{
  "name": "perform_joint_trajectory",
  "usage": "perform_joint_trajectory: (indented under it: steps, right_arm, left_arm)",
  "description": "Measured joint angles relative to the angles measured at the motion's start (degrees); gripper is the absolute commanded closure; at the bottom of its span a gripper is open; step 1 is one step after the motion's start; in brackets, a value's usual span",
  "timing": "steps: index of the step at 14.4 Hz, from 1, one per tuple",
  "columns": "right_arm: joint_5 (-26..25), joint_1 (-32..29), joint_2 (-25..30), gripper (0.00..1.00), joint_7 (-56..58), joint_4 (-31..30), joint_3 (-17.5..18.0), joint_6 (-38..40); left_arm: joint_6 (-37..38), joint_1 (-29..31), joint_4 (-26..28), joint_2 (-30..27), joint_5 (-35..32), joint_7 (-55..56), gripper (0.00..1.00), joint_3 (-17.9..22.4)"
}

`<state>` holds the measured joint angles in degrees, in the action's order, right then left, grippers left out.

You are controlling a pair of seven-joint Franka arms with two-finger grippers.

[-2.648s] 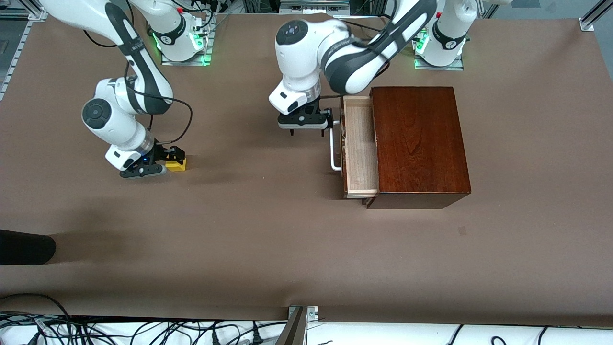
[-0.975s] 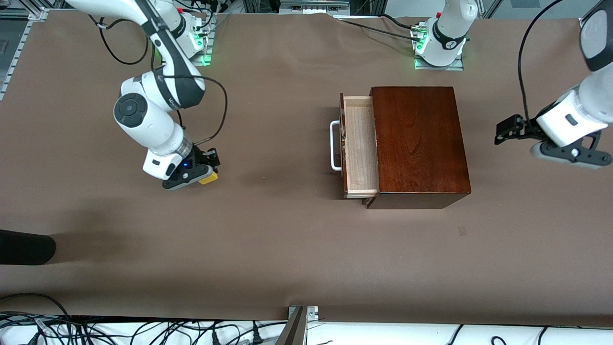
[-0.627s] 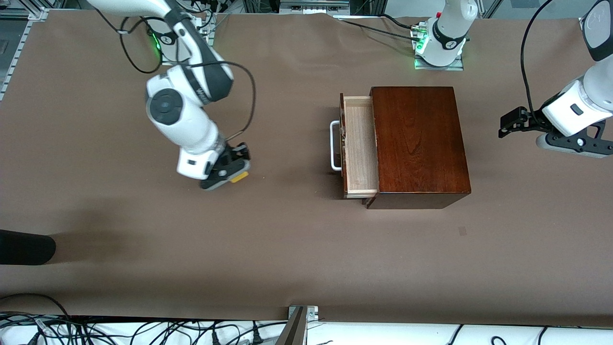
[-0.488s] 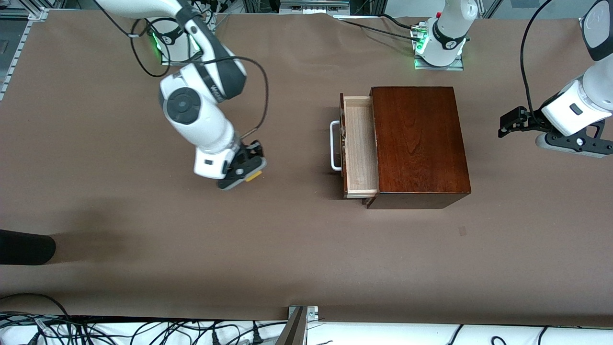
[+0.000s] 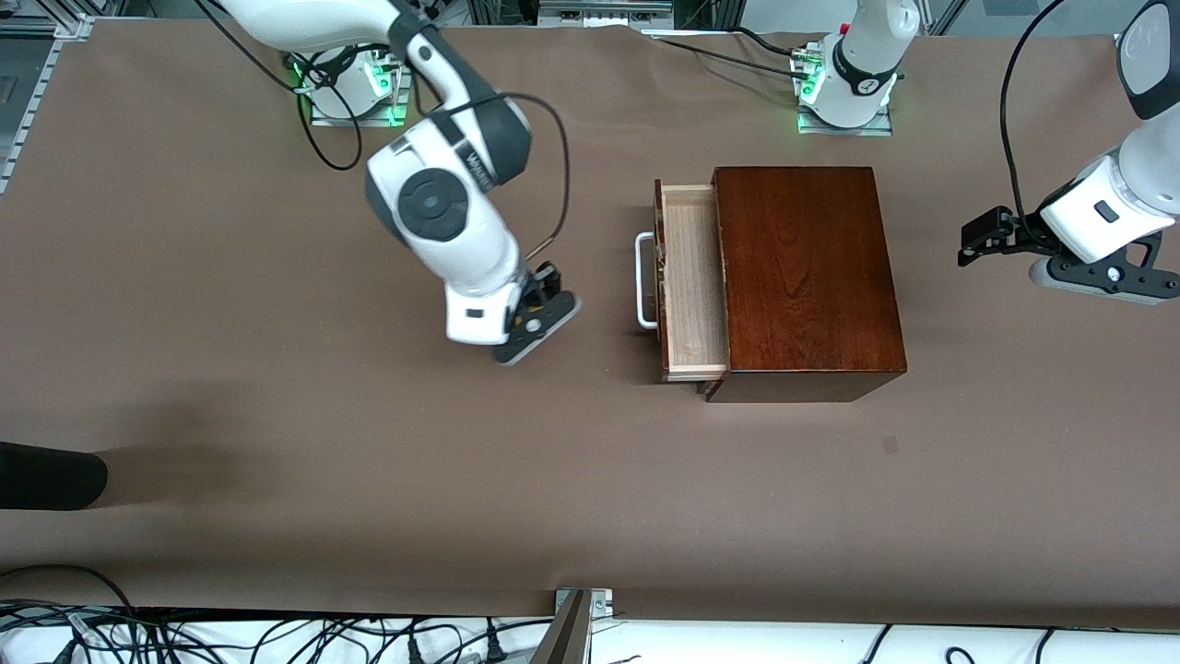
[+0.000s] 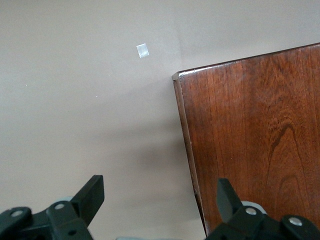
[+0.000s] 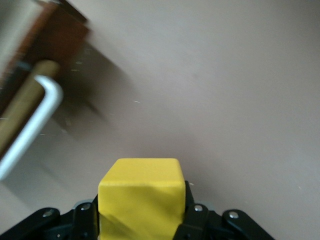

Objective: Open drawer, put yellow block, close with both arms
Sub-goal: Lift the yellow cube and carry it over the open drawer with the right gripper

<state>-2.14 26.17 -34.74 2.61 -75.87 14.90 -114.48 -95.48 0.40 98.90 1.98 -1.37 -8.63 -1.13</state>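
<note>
The drawer [image 5: 691, 277] is pulled part way out of the mahogany box [image 5: 802, 277]; its pale-wood tray is empty and its white bar handle [image 5: 645, 281] faces the right arm's end. My right gripper [image 5: 532, 325] is up over the table in front of the drawer, short of the handle, shut on the yellow block [image 7: 140, 200]. The right wrist view shows the handle [image 7: 30, 125] close ahead. The block barely shows in the front view. My left gripper [image 5: 1097, 277] is open and empty over the table beside the box, toward the left arm's end; its fingers [image 6: 92, 195] hang high up, clear of the box.
A black object [image 5: 46, 475] juts in at the table's edge at the right arm's end. A small pale mark [image 5: 890, 444] lies nearer to the front camera than the box. Cables run along the near edge.
My right gripper lifted the yellow block and carried it from the right arm's end toward the drawer. My left gripper left the handle, swung over past the box, and has since held still.
</note>
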Motion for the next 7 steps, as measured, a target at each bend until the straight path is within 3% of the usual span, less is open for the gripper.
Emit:
perform_joint_trajectory:
  steps: [7]
  right_arm:
    - [-1.51,13.11,-2.29,1.0,0.22,9.71,-0.09,0.33]
  left_arm:
    - [-0.04,0.03,0.02,0.0,0.0,-1.67,0.0,0.0]
